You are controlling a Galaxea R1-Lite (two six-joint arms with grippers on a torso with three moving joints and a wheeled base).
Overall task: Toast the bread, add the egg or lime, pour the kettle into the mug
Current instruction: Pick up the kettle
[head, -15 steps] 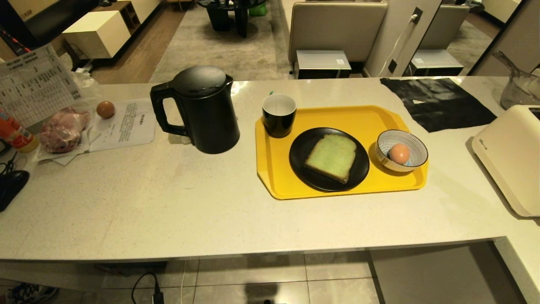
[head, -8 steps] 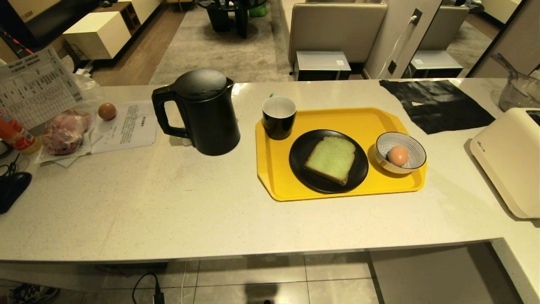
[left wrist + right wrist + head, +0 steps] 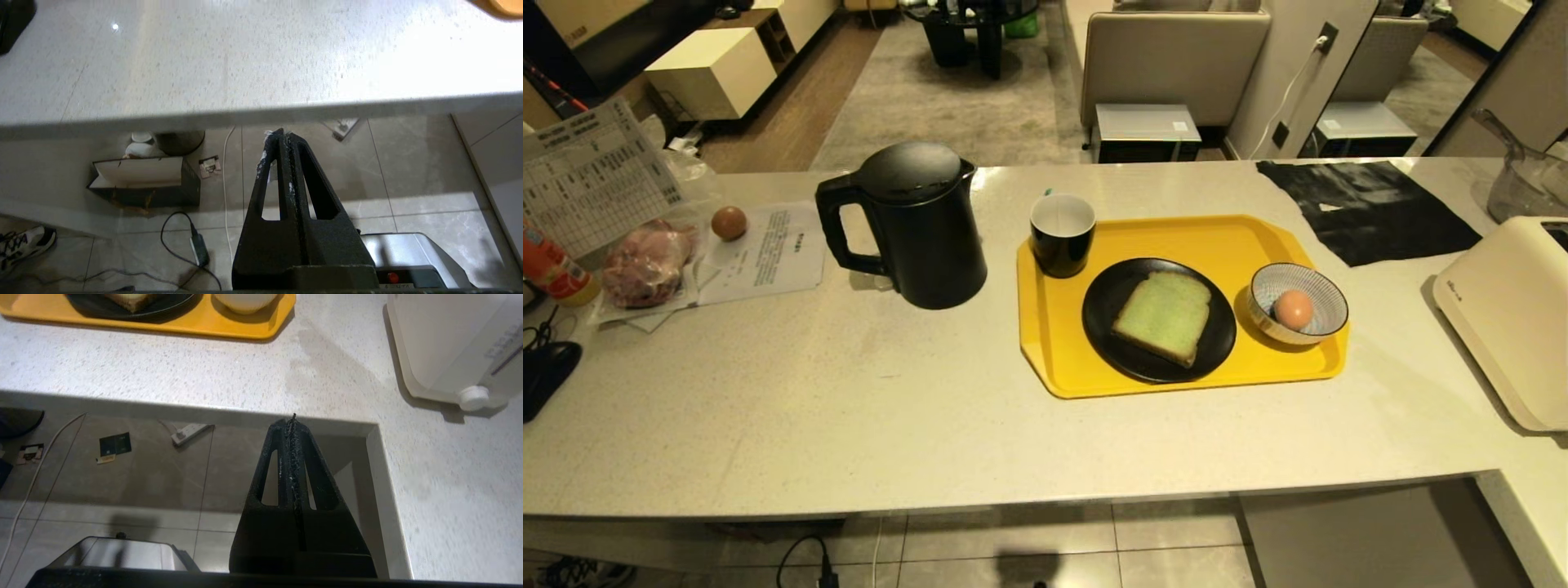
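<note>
Both arms parked above surface height, outside the near edge, over the floor: left end effector (image 3: 282,136) and right end effector (image 3: 291,422) w/ fingers pressed together, holding nothing. On the yellow tray (image 3: 1225,237): bread (image 3: 1164,316) flat on a black plate (image 3: 1115,347) in the middle, egg (image 3: 1293,309) in the striped bowl (image 3: 1319,290) just right of the plate, mug (image 3: 1061,234) at the tray's far-left corner. Kettle (image 3: 915,224) upright on the surface left of the tray, handle facing left; white toaster (image 3: 1507,314) at far right.
</note>
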